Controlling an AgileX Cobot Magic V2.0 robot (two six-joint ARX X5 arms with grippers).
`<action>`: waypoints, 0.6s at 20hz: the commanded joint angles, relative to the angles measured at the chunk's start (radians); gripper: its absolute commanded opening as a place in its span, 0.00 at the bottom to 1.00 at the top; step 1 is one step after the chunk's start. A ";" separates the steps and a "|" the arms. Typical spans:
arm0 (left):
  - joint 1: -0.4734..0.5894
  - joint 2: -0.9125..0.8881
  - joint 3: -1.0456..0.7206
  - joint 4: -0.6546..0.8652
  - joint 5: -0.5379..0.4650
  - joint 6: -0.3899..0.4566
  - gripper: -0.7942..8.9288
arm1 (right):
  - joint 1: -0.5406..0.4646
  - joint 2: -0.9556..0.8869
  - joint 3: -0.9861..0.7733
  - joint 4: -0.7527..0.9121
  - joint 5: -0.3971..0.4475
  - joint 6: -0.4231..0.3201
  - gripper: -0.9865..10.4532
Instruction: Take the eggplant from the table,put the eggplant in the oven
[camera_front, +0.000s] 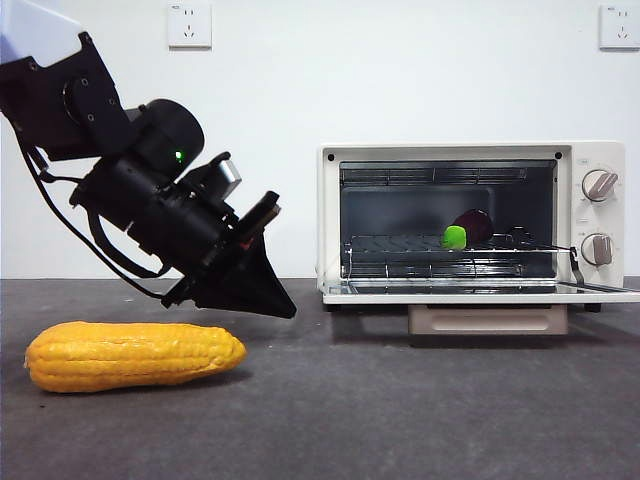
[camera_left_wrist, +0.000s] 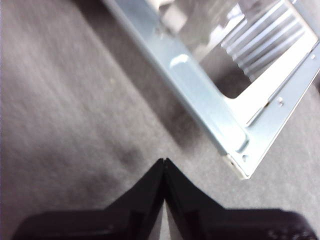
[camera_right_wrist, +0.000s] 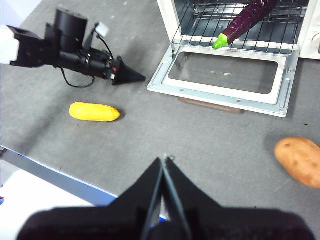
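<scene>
Front: eggplant (camera_front: 466, 231) lies on the rack inside the open oven (camera_front: 470, 222); my left gripper (camera_front: 283, 303) hangs clenched, empty, behind the corn (camera_front: 133, 355). Left wrist: jaws together over the table (camera_left_wrist: 65, 110). Right wrist: right gripper (camera_right_wrist: 165, 159) clenched, empty

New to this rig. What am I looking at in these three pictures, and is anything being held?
A two-armed table robot. The front view looks level across the table; the other two come from cameras on each wrist. The left gripper, jaws shut and empty, hangs behind the corn near the oven. The right gripper, also shut and empty, waits higher up. The eggplant lies on the oven's rack, door open. A potato sits on the table too.
</scene>
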 joint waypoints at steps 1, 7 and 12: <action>-0.014 0.010 -0.002 0.019 0.003 -0.005 0.07 | 0.002 -0.004 -0.002 -0.023 -0.004 -0.003 0.08; -0.063 0.018 -0.002 0.058 0.003 -0.021 0.07 | 0.002 -0.004 -0.002 -0.023 -0.004 -0.003 0.08; -0.072 0.058 -0.002 0.058 0.013 -0.046 0.07 | 0.002 -0.004 -0.002 -0.023 -0.004 -0.004 0.08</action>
